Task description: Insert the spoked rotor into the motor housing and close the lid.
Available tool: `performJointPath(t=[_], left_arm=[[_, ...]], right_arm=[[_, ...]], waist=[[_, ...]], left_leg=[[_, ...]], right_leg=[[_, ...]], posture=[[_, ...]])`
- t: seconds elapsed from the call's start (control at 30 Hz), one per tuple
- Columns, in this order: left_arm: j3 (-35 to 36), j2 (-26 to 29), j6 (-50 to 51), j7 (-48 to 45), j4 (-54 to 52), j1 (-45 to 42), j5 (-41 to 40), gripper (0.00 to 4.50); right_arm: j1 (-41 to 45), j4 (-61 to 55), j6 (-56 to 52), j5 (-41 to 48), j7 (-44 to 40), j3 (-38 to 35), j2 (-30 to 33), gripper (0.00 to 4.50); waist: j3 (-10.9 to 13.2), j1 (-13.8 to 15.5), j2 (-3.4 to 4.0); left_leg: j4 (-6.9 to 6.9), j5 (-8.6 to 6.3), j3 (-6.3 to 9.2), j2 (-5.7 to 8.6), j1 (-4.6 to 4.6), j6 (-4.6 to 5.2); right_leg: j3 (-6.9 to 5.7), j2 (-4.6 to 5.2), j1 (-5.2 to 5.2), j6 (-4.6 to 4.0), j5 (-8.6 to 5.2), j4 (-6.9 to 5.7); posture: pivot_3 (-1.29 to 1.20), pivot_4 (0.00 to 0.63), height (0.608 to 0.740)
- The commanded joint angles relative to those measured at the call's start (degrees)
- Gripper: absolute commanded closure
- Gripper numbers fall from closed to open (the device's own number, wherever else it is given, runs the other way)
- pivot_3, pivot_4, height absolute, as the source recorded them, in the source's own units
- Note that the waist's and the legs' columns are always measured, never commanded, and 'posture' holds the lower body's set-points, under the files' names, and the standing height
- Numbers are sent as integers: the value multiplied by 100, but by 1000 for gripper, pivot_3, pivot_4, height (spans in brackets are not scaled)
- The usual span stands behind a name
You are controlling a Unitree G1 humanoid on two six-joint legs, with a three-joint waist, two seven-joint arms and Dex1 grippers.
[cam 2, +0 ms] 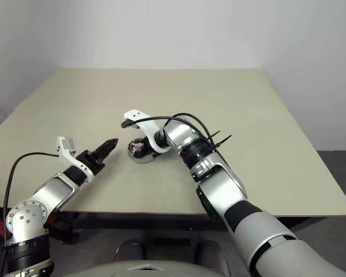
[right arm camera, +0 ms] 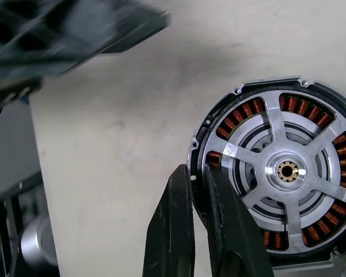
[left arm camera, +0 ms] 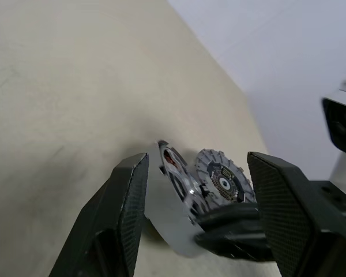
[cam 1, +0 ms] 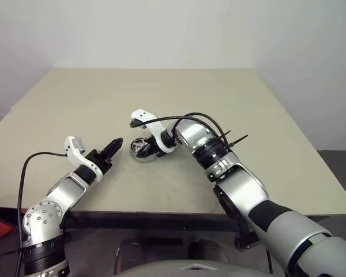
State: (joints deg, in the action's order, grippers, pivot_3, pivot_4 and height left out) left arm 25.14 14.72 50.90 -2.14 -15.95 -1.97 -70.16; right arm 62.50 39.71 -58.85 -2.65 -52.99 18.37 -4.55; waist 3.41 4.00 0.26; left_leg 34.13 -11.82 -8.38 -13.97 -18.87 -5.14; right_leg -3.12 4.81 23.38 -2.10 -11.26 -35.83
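two discs matter here, and i take the housing as my landmark. the motor housing [right arm camera: 219, 104], a round silvery metal ring packed with reddish-copper windings, already carries the spoked rotor [right arm camera: 265, 133]. that small shiny silver disc has flat arms running out from a brassy hub, and it sits flush inside the ring. the lid [left arm camera: 224, 182], a pale grey-blue ribbed disc with a dark centre and small coloured bits, stands just beside the housing on its far side from my left arm. its dark face is turned toward my left gripper, and whether lid and housing touch i cannot tell.

the right gripper [right arm camera: 196, 170] has its black fingers pinched narrow at the housing's rim, one outside the ring and one just inside. it appears to be gripping that rim and tipping the housing up on edge (from the left wrist camera it reads as tilted, not flat). the left gripper [cam 1: 112, 145] is part open and empty. it sits near the housing but apart, pointing straight at it across the matt beige table [cam 1: 219, 98].

my judgement: insertion looks done and the lid is what remains. the right arm is nearer but occupied, so the free left one would take the lid. a disc has no long axis, so the grasp must span its thin smooth edge, which could slip.
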Motion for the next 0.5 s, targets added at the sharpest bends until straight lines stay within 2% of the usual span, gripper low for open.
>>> performJointPath(t=[0.03, 0.13, 0.37, 0.43, 0.5], left_arm=[[45, 59, -131, 14, -238, 64, -96, 1614], [-9, 51, -165, 33, -247, 94, -78, 1614], [-59, 70, -220, 63, -207, 50, -70, 1614], [-65, 69, -221, 65, -193, 56, -70, 1614], [-86, 60, -211, 72, -173, 58, -57, 1614]], right_arm=[[363, 349, 52, 41, 868, -425, -94, 4489], [518, 711, 171, 127, 1399, -658, -251, 4489], [710, 1243, 652, 305, 1660, -782, -287, 4489], [775, 1287, 840, 249, 1729, -707, -267, 3814], [900, 1350, 803, 209, 1630, -565, -266, 3634]], waist=[[1, 4, 2], [3, 12, 4], [5, 38, 7], [5, 40, 8], [8, 41, 11]], left_leg=[[0, 1, 2, 0, 6, -2], [0, 2, 7, 3, 11, -4], [0, 2, 17, 14, 9, -4], [-1, 2, 18, 15, 9, -4], [-2, 2, 21, 15, 3, -4]], right_leg=[[0, -1, -1, 1, 0, 2], [0, -2, -2, 2, 0, 11], [0, 1, -17, 12, 3, 38], [0, 1, -17, 13, 3, 38], [-2, 0, -14, 13, 3, 38]], posture=[[0, 0, 740], [0, 0, 740], [0, 0, 740], [0, 0, 740], [0, 0, 740]])
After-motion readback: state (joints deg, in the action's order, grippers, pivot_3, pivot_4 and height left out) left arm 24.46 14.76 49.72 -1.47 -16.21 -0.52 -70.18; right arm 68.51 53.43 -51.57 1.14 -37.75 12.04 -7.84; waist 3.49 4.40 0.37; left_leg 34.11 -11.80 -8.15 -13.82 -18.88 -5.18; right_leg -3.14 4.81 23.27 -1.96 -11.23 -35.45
